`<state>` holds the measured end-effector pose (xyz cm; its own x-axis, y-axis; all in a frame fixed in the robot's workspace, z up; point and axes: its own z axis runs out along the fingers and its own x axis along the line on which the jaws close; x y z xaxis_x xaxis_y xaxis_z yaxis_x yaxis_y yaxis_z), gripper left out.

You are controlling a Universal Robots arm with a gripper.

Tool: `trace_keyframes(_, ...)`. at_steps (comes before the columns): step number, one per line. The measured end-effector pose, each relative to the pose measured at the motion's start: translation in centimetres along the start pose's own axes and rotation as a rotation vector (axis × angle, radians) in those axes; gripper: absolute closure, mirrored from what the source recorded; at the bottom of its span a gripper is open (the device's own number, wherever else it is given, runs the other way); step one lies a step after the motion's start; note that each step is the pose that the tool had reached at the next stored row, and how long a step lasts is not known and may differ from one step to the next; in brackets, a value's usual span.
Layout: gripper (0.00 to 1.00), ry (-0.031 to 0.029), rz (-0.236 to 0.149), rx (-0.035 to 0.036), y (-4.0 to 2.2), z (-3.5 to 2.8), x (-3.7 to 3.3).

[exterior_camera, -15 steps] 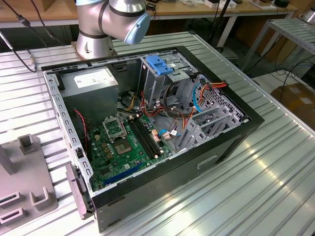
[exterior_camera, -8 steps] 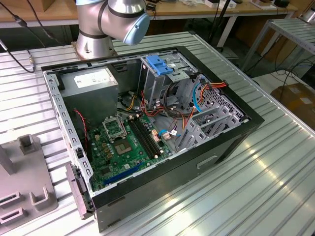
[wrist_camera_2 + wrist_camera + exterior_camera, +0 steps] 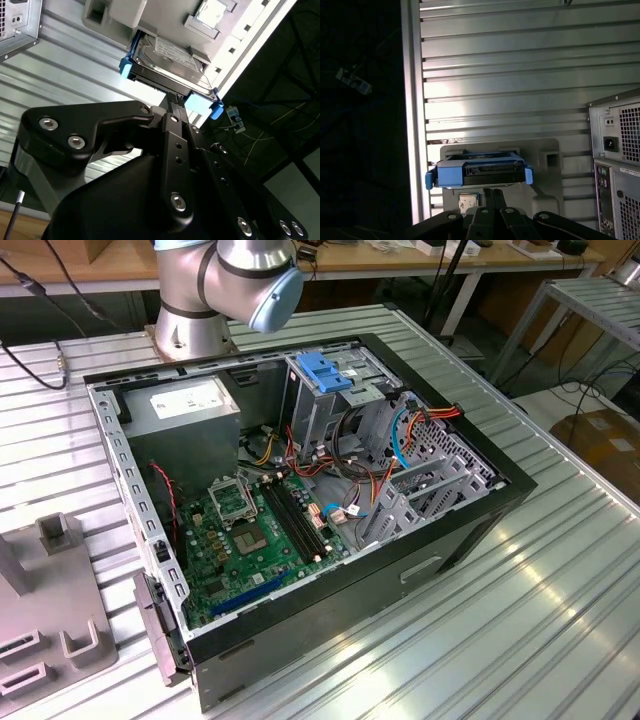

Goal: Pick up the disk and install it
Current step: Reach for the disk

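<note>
A ribbed metal bench is seen carrying an open computer case at the middle of the exterior view. Bare bench is left free from three to six o'clock of the case. The bench's edge is cut off at that view's right and lower borders.

The arm is seen at twelve o'clock, and only its base and one joint are kept in view. Inside the case, a blue-topped drive cage is set toward one o'clock, with cables crowded beside it.

A grey fixture is placed at eight o'clock of the case and is cut off by the exterior view's left border. In the first wrist view this fixture is seen just beside the bench's long edge, with dark floor beyond it and a strip of bare bench between it and the case's rear.

The disk is seated upright in the fixture, and its blue rail ends reach nearly to the bench edge. In the second wrist view the label on the disk is seen but cannot be read.

The fingers are drawn almost together. Their tips are at the disk's near edge, but they have no grip on it.
</note>
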<state>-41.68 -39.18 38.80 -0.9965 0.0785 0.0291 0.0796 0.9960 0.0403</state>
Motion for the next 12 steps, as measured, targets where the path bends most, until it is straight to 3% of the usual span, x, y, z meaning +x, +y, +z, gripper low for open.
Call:
trace_keyframes(3, 0.90, 0.0038, 0.000, 0.0004, -0.06, 0.07, 0.79)
trace_keyframes(12, 0.90, 0.0052, 0.000, 0.0005, -0.01, 0.52, 3.22)
